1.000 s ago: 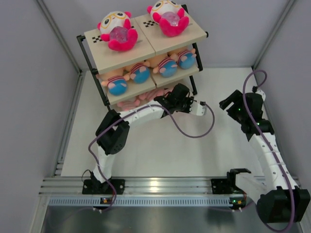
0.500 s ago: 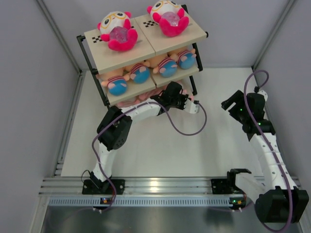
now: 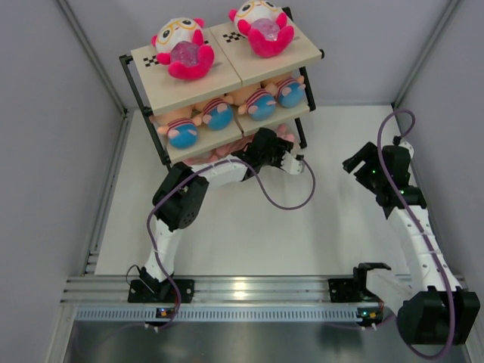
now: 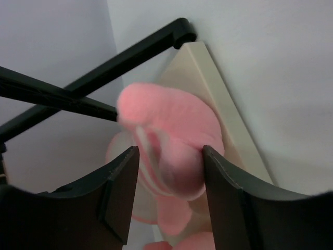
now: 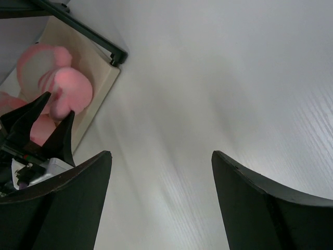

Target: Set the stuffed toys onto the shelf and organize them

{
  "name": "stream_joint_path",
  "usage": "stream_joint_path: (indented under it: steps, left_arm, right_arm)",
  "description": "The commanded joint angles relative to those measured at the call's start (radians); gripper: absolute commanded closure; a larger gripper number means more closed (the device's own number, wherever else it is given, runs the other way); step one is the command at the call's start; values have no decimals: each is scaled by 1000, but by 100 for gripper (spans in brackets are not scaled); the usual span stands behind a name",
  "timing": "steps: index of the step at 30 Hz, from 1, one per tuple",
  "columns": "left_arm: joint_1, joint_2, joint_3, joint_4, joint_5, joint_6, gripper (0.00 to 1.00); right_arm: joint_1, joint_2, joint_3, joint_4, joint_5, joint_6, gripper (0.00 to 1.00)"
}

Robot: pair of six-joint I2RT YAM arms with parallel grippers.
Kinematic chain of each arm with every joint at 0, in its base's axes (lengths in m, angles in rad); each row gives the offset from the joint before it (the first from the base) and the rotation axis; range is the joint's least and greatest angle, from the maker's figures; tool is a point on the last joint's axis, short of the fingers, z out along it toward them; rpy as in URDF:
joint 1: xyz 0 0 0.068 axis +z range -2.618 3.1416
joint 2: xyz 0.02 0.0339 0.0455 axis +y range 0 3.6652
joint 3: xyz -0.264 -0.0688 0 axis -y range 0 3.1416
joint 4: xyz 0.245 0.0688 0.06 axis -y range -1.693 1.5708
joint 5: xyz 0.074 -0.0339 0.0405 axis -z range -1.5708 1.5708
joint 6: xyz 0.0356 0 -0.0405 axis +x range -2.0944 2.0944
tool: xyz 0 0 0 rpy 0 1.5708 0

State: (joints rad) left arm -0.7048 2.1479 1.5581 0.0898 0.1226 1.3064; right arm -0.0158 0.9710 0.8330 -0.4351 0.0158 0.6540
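The shelf [image 3: 160, 89] stands at the back of the table. Two stuffed toys with hot-pink bodies [image 3: 181, 50] lie on its top board, and several peach ones with blue bottoms [image 3: 218, 114] fill the middle board. Pale pink toys [image 3: 227, 150] lie on the bottom board. My left gripper [image 3: 269, 141] reaches into that bottom tier at its right end. In the left wrist view its jaws [image 4: 170, 166] stand apart around a pale pink toy [image 4: 166, 120]; the right finger touches it, the left finger is clear of it. My right gripper [image 3: 360, 162] hangs open and empty over the table at the right.
Grey walls close in the table on the left, back and right. The shelf's black frame bars [image 4: 130, 57] cross just above the left gripper. A purple cable [image 3: 283, 198] loops over the table below the shelf. The right wrist view shows bare table [image 5: 208, 104] beside the bottom board [image 5: 99, 78].
My left gripper pushed further into the bottom tier with the pale pink toy, and its jaws have parted from it. The right arm has barely shifted.
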Motion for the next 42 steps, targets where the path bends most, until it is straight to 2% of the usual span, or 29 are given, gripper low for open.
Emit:
stream_joint_path:
  steps: [1, 7, 8, 9, 10, 12, 18, 20, 24, 31, 34, 37, 42]
  left_arm:
    - [8, -40, -50, 71, -29, 22, 41]
    - [-16, -118, -167, 71, -64, 43, 28]
    - [-25, -131, -185, 71, -78, 53, 20]
    - [-44, -158, -219, 70, -87, 54, 19]
    - [-54, -172, -231, 71, -103, 51, 1]
    - [-85, -209, -251, 71, -112, 24, 2]
    - [-165, -289, -216, 45, -261, -96, 1]
    - [-203, -340, -204, -16, -305, -148, 1]
    - [-268, -462, -219, -334, -333, -278, 2]
    - [-283, -814, -476, -631, -402, -487, 1]
    - [-256, -992, -712, -712, -414, -548, 1]
    - [-226, -1146, -884, -751, -425, -622, 2]
    - [-93, -1327, -1050, -769, -410, -684, 1]
  right_arm:
    - [-10, -15, -3, 24, -8, -16, 22]
    - [-10, -35, -8, 13, -10, -17, 22]
    - [-10, -40, -8, 10, -11, -17, 22]
    - [-10, -40, -9, 9, -11, -17, 22]
    - [-10, -46, -11, 1, -42, -19, 22]
    - [-10, -51, -12, -5, -54, -22, 21]
    - [-10, -77, -17, -51, -80, -53, 21]
    - [-10, -80, -17, -77, -82, -77, 20]
    - [-10, -77, -24, -116, -103, -132, 17]
    - [-10, -81, -84, -113, -123, -195, 14]
    - [-10, -87, -107, -100, -129, -240, 13]
    - [-10, -107, -138, -73, -117, -261, 12]
    - [-10, -175, -215, -16, -115, -271, 12]
